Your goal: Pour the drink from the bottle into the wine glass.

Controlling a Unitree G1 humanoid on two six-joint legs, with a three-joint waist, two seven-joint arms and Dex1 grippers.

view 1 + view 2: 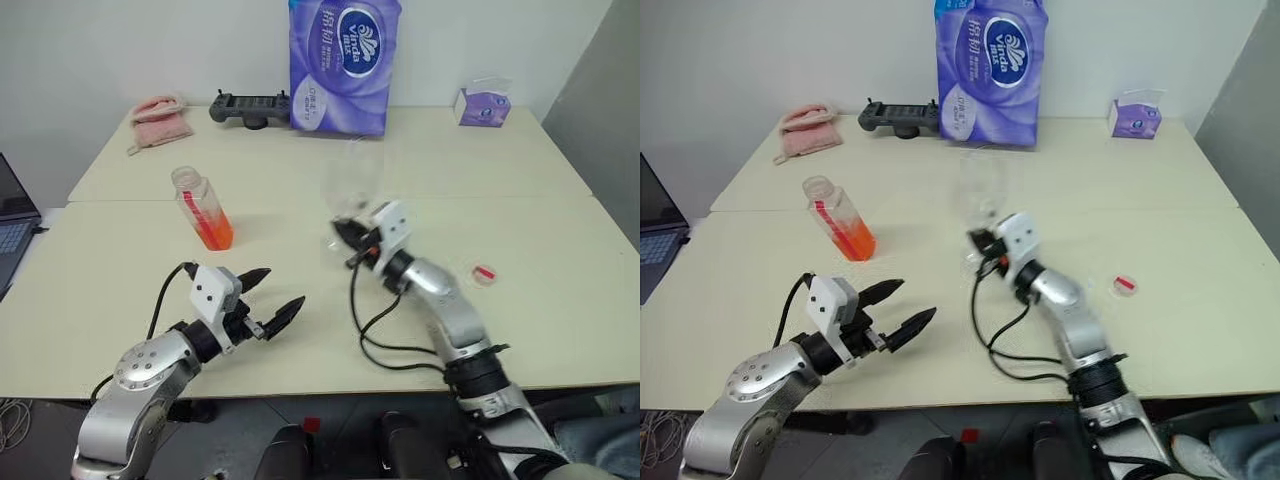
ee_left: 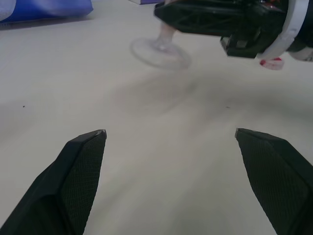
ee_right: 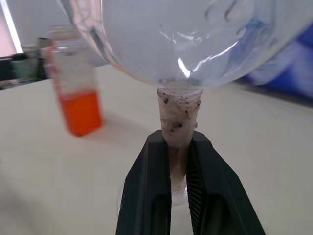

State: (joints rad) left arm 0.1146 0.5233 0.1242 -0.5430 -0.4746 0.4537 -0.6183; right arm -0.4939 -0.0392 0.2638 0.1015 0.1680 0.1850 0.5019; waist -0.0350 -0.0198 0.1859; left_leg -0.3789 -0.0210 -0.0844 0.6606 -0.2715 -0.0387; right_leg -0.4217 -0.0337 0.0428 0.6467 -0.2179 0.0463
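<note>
"Vinda" reads on the purple tissue pack at table's far edge. Wine glass upright, bowl up, mid-table; right gripper clamped on its stem. Bottle w/ orange drink upright, uncapped, left of glass. Left gripper fingers wide apart, holding nothing.

Bench: pale cream. Bottle: clear, with a red strip down its side. Drink: translucent orange-red. Wine glass: colourless; stem whitish with dark specks. Cap: red and white. Left claw and right claw: black fingers with white housings. Tissue pack: purple-blue with white lettering. Cloth: pink. Controller: dark grey. Small box: purple.
</note>
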